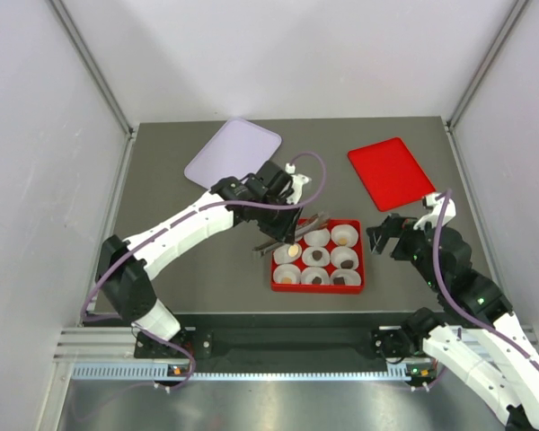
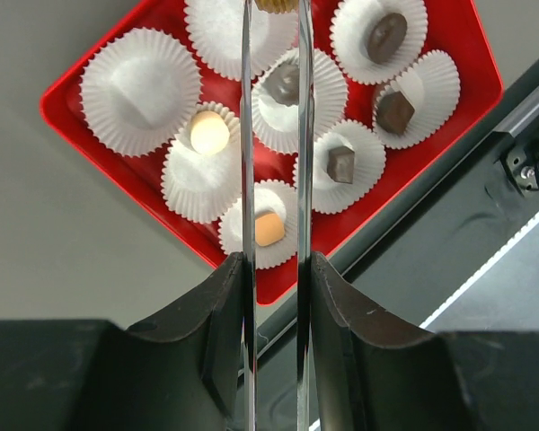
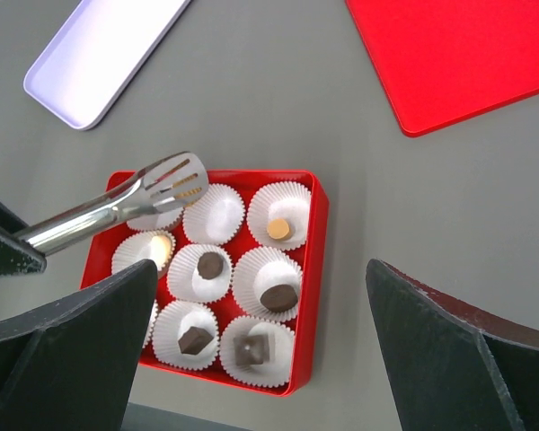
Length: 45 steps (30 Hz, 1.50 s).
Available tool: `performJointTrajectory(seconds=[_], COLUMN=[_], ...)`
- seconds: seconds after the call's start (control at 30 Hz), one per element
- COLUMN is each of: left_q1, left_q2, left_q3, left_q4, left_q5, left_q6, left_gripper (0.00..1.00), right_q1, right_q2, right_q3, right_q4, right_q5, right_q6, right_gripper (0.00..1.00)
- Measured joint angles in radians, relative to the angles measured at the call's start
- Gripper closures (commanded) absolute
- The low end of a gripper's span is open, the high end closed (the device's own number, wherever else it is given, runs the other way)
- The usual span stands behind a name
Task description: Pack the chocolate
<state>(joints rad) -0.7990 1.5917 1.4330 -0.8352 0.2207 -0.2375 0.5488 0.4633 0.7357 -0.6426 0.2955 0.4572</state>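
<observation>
A red box [image 1: 318, 286] holds nine white paper cups. The chocolate lies in several of them: dark pieces [image 3: 278, 296] [image 2: 285, 83], two orange ones [image 3: 278, 229] and a pale one [image 2: 208, 132]. My left gripper [image 1: 287, 239] [image 2: 276, 269] is shut on thin metal tongs [image 1: 292, 235] [image 3: 117, 208]. The tongs reach over the box's far-left part, and a tan piece [image 3: 190, 190] [image 2: 274, 4] sits between their tips above the cups. The far-left cup [image 2: 140, 85] is empty. My right gripper [image 1: 384, 235] [image 3: 260, 269] is open and empty, hovering just right of the box.
A lilac tray [image 1: 234, 153] [image 3: 103, 54] lies at the back left of the table. A flat red lid [image 1: 391, 172] [image 3: 467, 58] lies at the back right. The black front edge and metal rail [image 1: 287, 346] run close in front of the box. Grey walls enclose the table.
</observation>
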Motion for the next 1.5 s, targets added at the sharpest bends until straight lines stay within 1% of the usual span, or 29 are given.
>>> performJointTrajectory(seconds=[0.47, 0.8, 0.9, 1.17, 1.33, 1.5], left_q1=[-0.008, -0.02, -0.021, -0.022, -0.022, -0.022], left_q2=[0.002, 0.022, 0.026, 0.06, 0.07, 0.071], left_q3=[-0.007, -0.015, -0.016, -0.026, -0.026, -0.026], left_q4=[0.003, 0.004, 0.004, 0.004, 0.004, 0.004], left_q5=[-0.042, -0.038, -0.037, -0.039, -0.04, -0.044], left_q6=[0.0, 0.0, 0.001, 0.005, 0.006, 0.006], left_gripper=[0.67, 0.66, 0.64, 0.61, 0.58, 0.58], right_q1=[0.0, 0.0, 0.0, 0.0, 0.0, 0.0], right_q2=[-0.003, -0.003, -0.003, -0.003, 0.002, 0.005], right_q3=[0.0, 0.0, 0.0, 0.0, 0.0, 0.0], right_q4=[0.0, 0.0, 0.0, 0.001, 0.005, 0.006], right_q5=[0.018, 0.023, 0.023, 0.023, 0.023, 0.023], right_q6=[-0.003, -0.003, -0.004, -0.004, -0.004, -0.004], right_gripper=[0.0, 0.0, 0.0, 0.0, 0.0, 0.0])
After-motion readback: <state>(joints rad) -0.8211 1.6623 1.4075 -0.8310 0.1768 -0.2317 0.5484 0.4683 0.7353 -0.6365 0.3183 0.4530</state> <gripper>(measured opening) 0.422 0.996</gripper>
